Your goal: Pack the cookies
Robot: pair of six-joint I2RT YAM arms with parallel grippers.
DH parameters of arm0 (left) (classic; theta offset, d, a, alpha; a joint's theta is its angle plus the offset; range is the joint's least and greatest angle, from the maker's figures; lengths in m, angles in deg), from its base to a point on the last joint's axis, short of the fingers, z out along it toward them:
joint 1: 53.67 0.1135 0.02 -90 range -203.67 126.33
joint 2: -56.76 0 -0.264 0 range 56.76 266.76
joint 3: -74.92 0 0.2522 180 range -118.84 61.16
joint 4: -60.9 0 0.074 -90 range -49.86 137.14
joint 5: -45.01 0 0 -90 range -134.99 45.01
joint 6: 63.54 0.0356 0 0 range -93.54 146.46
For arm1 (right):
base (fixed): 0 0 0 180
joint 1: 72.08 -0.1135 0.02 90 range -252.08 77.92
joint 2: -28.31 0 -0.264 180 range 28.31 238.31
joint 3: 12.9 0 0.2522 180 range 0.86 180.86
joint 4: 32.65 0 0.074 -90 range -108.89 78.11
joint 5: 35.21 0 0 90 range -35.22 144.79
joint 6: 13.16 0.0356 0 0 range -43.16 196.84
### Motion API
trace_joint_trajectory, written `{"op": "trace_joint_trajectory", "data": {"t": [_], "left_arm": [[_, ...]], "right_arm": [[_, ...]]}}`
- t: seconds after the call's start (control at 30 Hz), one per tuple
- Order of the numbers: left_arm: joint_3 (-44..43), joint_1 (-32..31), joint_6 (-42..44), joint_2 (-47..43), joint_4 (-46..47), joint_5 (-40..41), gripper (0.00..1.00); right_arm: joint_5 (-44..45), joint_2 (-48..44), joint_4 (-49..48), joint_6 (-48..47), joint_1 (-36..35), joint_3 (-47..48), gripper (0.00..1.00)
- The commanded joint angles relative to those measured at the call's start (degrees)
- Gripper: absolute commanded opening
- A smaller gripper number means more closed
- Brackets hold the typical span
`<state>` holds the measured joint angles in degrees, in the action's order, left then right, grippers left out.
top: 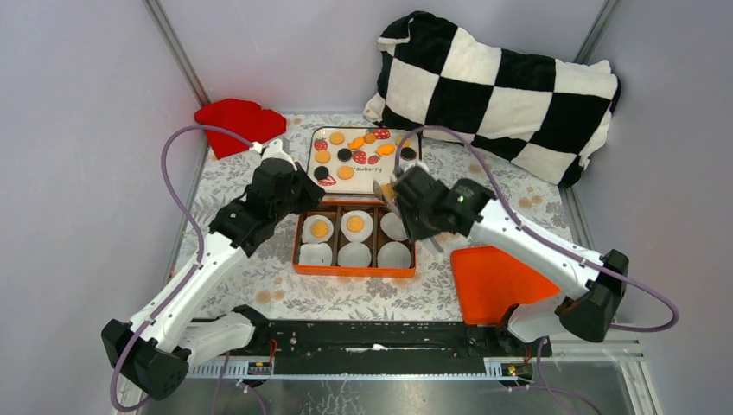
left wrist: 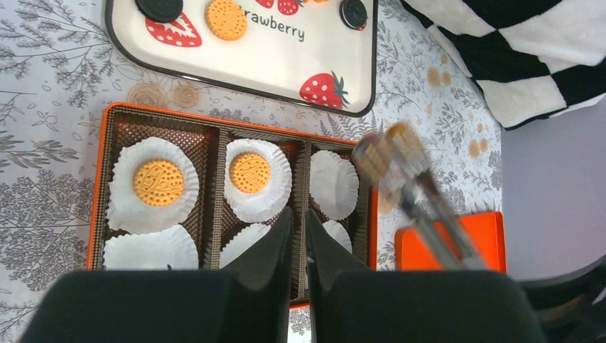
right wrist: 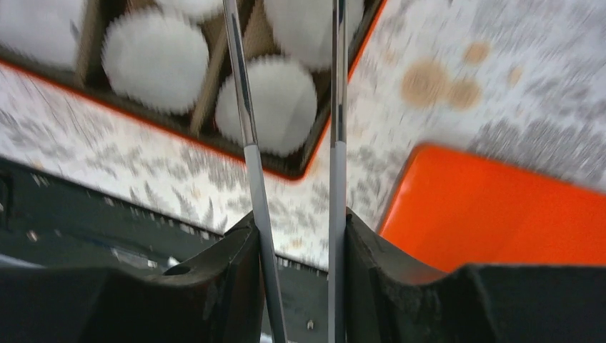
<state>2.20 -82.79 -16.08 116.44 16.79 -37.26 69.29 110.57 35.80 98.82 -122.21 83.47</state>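
Just past the back right corner of the box, the right gripper is squeezed tight on a pair of shiny metal tongs. One black finger presses on each tong arm from the outside. The tips of the tongs hang over the gap between the box and the tray. A bit of orange-yellow shows at the tips, but it is too blurry for me to tell what it is.

The left gripper hangs above the left side of the box. Its two black fingers almost touch, and nothing is between them.

The box is orange and has six little rooms. Each room has a white paper cup in it. Two round orange-yellow cookies lie in cups, one in the back left room and one in the back middle room.

More cookies, some orange and some black, lie on the white tray with red strawberry pictures, just behind the box.

A flat orange thing lies to the right of the box. A grey flowery cloth covers the table. A red cloth sits at the back left, and a black and white checked pillow at the back right.
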Motion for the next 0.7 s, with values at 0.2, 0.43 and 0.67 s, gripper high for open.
{"op": "trace_joint_trajectory", "data": {"t": [0.2, 0.43, 0.67], "left_arm": [[1.43, 0.48, -0.32, 0.86, 4.33, -4.52, 0.14], [1.89, 0.47, -0.27, -0.43, 4.38, -4.12, 0.14], [2.03, 0.48, 0.03, -0.62, 4.18, -4.14, 0.14]], "right_arm": [[0.90, -9.12, 3.48, 14.31, -7.87, -16.82, 0.04], [3.14, -6.27, 0.63, 11.99, -7.93, -16.33, 0.03], [5.70, -3.30, 0.67, 12.81, -7.89, -16.53, 0.25]]}}
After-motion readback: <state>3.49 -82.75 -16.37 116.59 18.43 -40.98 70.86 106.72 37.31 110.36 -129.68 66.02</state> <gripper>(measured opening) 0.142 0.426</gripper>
